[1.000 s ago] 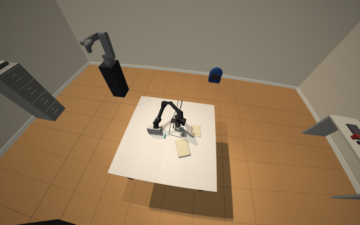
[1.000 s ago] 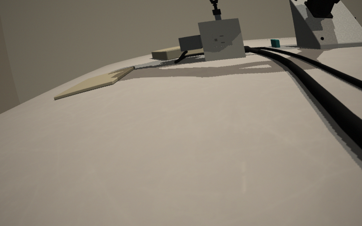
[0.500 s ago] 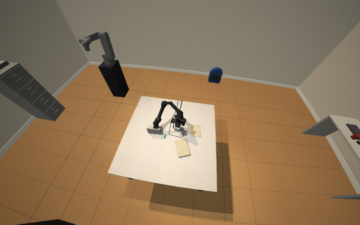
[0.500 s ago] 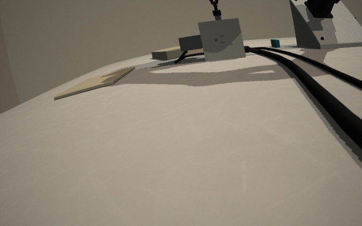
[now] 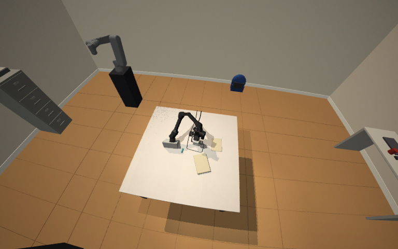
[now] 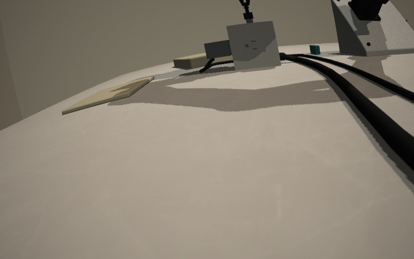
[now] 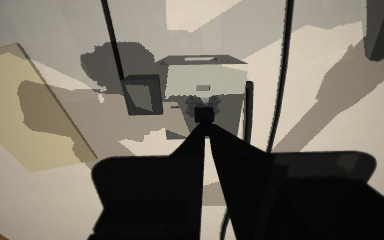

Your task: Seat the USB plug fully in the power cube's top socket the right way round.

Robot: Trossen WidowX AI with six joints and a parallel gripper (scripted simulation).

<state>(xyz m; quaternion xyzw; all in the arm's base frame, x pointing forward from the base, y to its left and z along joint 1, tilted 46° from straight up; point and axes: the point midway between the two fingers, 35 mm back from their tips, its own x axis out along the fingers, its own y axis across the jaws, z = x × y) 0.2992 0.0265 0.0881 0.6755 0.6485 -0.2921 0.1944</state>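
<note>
- Claw [image 7: 205, 122], mine: pinched nearly shut on the USB plug [image 6: 248, 17], a small dark body with a pale metal tip, held at the centre of the wrist view.
- USB plug, location: upper middle of the exterior view, directly above the power cube [image 6: 253, 45]. I judge the tip at or just above the cube's top face; whether it is in the socket [image 7: 202, 88] I cannot tell.
- Risk, misalignment: pressing down off the slot could jam the plug again or shove the cube sideways.
- Risk, orientation: I cannot read from these views which way round the plug sits; pushing it in reversed would repeat the fault.
- Risk, cables: two thick black cables [image 6: 360, 91] run from the cube toward the right edge of the exterior view, and thin ones cross the wrist view; a snag could drag the cube.
- Risk, neighbours: dark adapter [image 6: 217, 48] on the cube's left side, tan pads [image 6: 107, 95] beyond, teal block [image 6: 314, 49] to the right; a wide swing when moving clear could sweep them.
- Surface [image 5: 164, 181]: pale, rectangular, mid-frame in the top view.
- Room: tiled orange floor, grey walls, filing cabinet [image 5: 32, 101] left, second arm on a black pedestal [image 5: 126, 85] upper left, blue object [image 5: 238, 83] by the far wall.
</note>
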